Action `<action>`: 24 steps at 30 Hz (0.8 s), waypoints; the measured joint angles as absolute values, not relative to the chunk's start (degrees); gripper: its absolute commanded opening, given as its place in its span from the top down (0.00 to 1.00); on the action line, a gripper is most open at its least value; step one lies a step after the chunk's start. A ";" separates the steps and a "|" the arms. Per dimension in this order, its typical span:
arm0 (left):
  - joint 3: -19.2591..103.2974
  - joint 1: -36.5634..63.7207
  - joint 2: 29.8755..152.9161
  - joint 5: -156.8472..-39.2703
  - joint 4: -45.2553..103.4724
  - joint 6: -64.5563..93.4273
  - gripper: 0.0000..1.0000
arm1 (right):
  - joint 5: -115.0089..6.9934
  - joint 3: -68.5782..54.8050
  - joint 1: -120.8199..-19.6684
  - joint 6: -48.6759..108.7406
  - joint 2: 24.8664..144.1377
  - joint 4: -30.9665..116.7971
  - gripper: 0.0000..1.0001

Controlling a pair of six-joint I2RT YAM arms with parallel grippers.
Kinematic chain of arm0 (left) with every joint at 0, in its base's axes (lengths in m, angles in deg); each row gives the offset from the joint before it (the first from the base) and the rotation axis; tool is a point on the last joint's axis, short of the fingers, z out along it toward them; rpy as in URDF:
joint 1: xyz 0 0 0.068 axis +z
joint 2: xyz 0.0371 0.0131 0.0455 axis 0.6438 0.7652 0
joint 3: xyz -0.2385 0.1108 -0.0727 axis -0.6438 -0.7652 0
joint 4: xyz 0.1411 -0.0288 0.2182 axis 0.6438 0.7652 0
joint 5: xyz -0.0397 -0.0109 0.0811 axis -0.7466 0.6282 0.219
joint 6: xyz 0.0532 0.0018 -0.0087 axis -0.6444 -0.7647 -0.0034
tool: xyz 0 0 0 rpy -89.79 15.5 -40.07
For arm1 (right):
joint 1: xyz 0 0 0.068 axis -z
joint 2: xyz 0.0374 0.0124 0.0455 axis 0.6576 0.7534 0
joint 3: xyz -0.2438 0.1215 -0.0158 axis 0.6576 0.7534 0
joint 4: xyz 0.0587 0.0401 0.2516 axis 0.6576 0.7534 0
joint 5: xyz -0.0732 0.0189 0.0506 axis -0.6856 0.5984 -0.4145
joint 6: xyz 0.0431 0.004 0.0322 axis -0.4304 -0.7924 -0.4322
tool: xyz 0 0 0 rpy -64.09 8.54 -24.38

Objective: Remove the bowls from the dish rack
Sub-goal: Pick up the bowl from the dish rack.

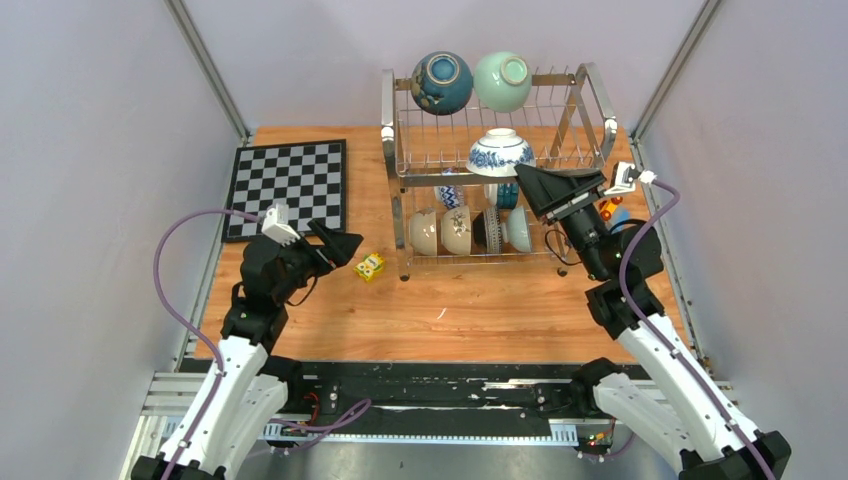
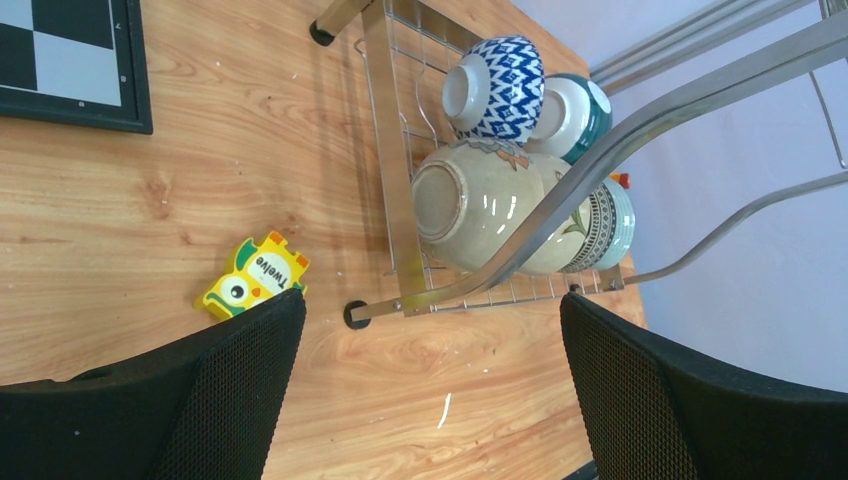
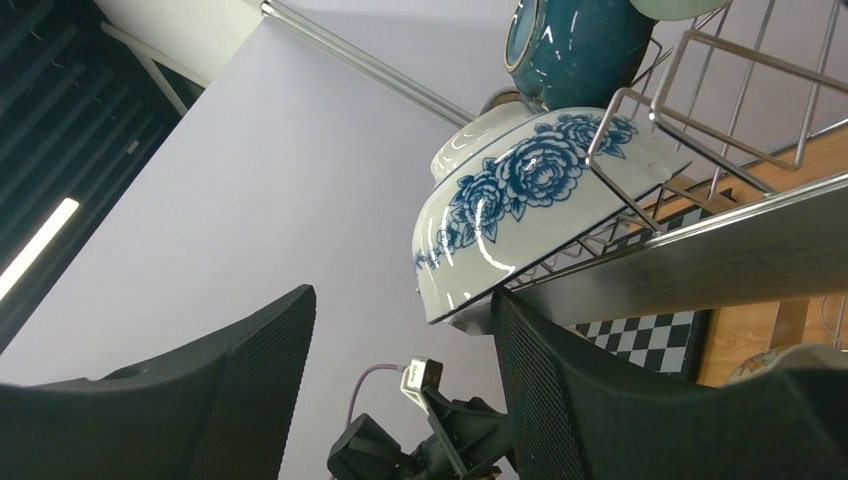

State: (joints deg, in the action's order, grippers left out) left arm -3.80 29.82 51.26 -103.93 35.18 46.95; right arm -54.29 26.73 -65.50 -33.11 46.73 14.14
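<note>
**While every bowl sits in the rack, the right pincer aims at the flowered one**

Because the wooden tabletop (image 1: 480, 320) carries no bowl, the unloading looks to be at its beginning. The dish rack (image 1: 390, 130) stands at the far middle, and the chessboard (image 1: 288, 185) lies to its left.

The right pincer (image 1: 530, 190) is raised to the front of the upper tier with its fingers wide apart and nothing between them. The left pincer (image 1: 352, 250) is also spread and empty, well above the tabletop near the front left foot of the rack.

On the upper tier the dark blue bowl (image 1: 442, 82) and the mint green bowl (image 1: 502, 80) lean at the back. The white bowl with blue flowers (image 1: 499, 152) lies upside down in front of them, just beside the right pincer. The lower tier holds a row of cream and patterned bowls (image 1: 457, 230).

Several things could go wrong here. In the right wrist view the rim of the flowered bowl lies very near the frame tube and a wire loop, so a finger may close on metal instead of ceramic. The glaze looks smooth, and a shallow hold could slip. A push could drive this bowl against the dark blue one. The rack is tall and may slide or rock. The yellow block (image 1: 370, 266) lies near the left pincer and could be knocked away.
</note>
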 measured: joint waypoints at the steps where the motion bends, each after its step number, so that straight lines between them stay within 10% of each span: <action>1: -3.80 29.82 51.21 -103.91 35.18 47.02 0.00 | -54.32 27.08 -65.50 -33.50 46.93 12.87 0.33; 24: -3.80 29.82 51.06 -103.86 34.52 48.48 0.01 | -55.91 31.12 -66.24 -36.76 53.18 -0.16 0.52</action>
State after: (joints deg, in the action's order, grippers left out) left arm -3.80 29.82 51.06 -103.86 34.52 48.48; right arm -55.91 31.12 -66.24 -36.76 53.18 -0.16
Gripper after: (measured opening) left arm 0.997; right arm 0.505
